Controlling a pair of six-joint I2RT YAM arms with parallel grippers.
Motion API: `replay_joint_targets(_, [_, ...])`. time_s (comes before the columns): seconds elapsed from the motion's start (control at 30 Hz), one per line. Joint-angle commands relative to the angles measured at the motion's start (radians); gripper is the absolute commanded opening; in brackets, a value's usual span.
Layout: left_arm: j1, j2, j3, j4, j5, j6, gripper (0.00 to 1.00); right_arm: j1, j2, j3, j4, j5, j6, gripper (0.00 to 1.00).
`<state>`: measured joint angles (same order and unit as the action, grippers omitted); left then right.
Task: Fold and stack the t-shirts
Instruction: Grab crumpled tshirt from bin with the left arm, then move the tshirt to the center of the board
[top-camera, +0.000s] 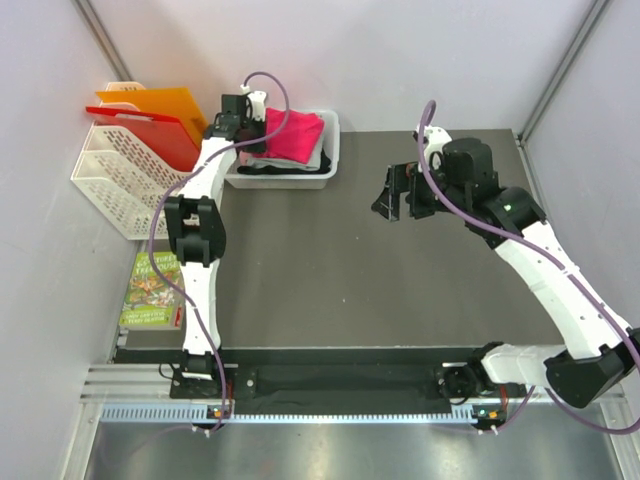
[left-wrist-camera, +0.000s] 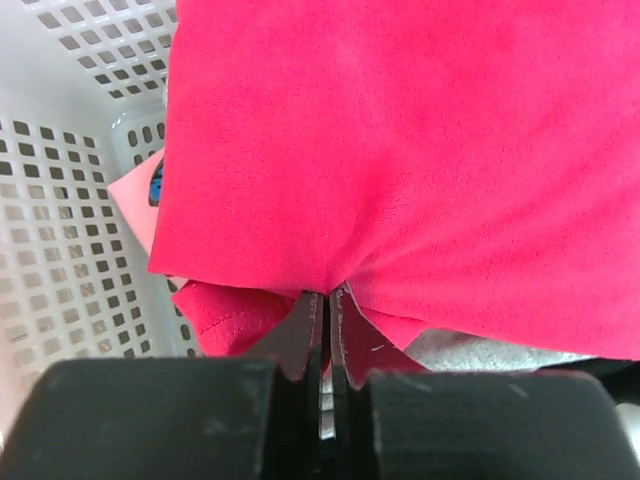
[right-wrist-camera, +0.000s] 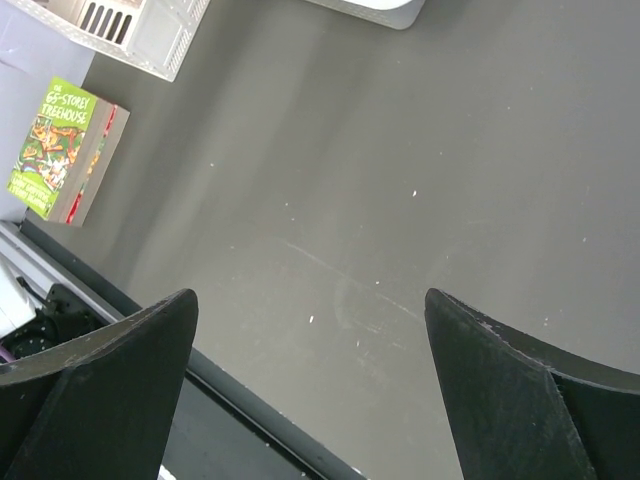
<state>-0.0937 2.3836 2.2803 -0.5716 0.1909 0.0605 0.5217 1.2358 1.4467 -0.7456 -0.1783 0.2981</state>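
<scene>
I take the white bin (top-camera: 331, 140) as my reference. The dark table (top-camera: 380, 260) spreads from the bin toward the arm bases. On the far-left side of the bin stands a white lattice rack (top-camera: 112, 185) holding an orange folder (top-camera: 168, 104) and a red folder (top-camera: 150, 128). All three shirts lie stacked inside the bin: the pink-red t-shirt (top-camera: 293, 135) is on top, the grey t-shirt (top-camera: 318, 158) shows beneath its right edge, and the black t-shirt (top-camera: 262, 168) is at the bottom, showing along the near wall. A book (top-camera: 152, 290) lies flat well to the near-left of the bin, beside the table edge. Its green cover reads "65-STOREY TREEHOUSE" in the right wrist view; the smaller print I cannot read. The right gripper (top-camera: 398, 192) hangs over bare table to the right of the bin, its fingers spread wide and holding nothing. The left gripper (left-wrist-camera: 327, 300) is at the bin's left end, its fingers pressed together and clamped on a puckered edge of the pink-red t-shirt. A pale pink corner of cloth with a blue mark peeks out from under that shirt; its marking is illegible.
</scene>
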Motion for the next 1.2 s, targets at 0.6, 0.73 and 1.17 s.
replay_joint_targets(0.6, [-0.147, -0.596, -0.128, 0.036, 0.286, 0.042, 0.00, -0.002, -0.068, -0.036, 0.035, 0.115, -0.050, 0.92])
replay_joint_targets(0.73, [-0.201, -0.740, -0.310, -0.017, 0.329, 0.082, 0.00, -0.008, -0.079, -0.017, 0.046, 0.149, -0.048, 0.91])
replay_joint_targets(1.17, [-0.347, -0.928, -0.775, -0.040, 0.369, 0.007, 0.00, -0.008, -0.102, -0.003, 0.065, 0.238, -0.017, 0.88])
